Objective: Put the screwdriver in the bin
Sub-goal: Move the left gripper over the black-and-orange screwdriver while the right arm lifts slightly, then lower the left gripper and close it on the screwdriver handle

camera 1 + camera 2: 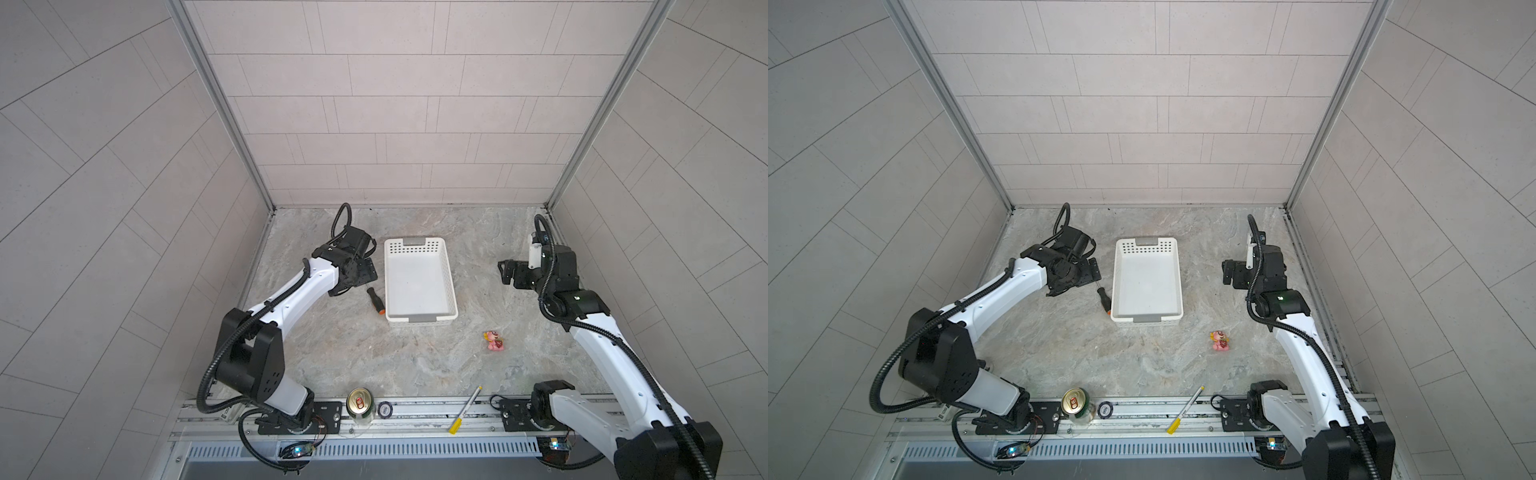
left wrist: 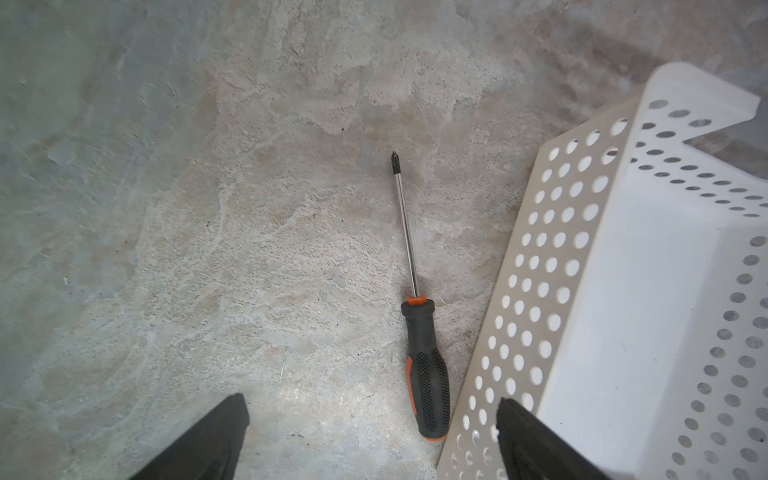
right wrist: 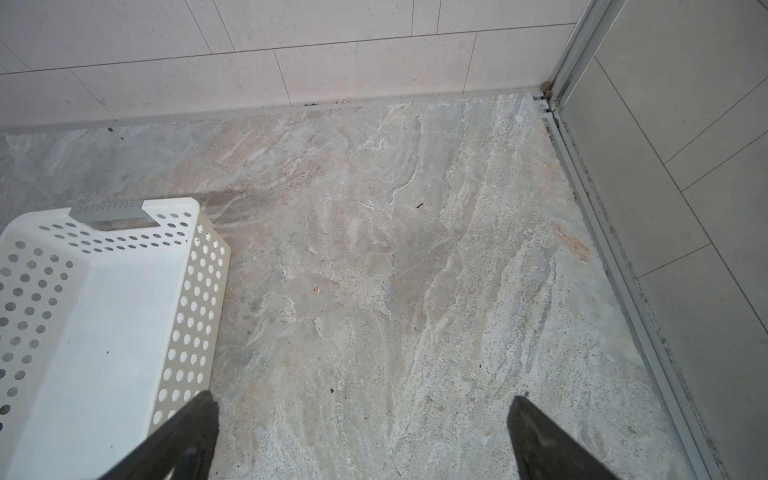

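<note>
1. Screwdriver (image 2: 419, 316) is lying flat on the stone tabletop (image 1: 374, 357), just beside the outer face of the bin's (image 1: 451, 291) left long wall, not inside it.
2. Nothing is sitting in the bin in either top view, so the task is looking barely begun: the grasp, the lift and the drop are all still to come, as far as I can judge.
3. Left gripper (image 2: 372, 419) is hanging above the tool with its jaws spread wide and nothing between them; in the left wrist view one finger is showing over bare table and the other over the bin's perforated wall.
4. Right gripper (image 3: 361, 419) is waiting on the far side of the bin, jaws likewise parted and gripping nothing, with only bare table under it.
5. Long axis of the screwdriver is running at a slant to the bin's long wall. Its orange butt end is pointing toward the robot's side of the table and touching, or almost touching, the bin's near corner in a top view (image 1: 381, 312); the thin shaft is pointing toward the back wall, angling slightly away from the bin, its tip hidden under the left gripper from above.
</note>
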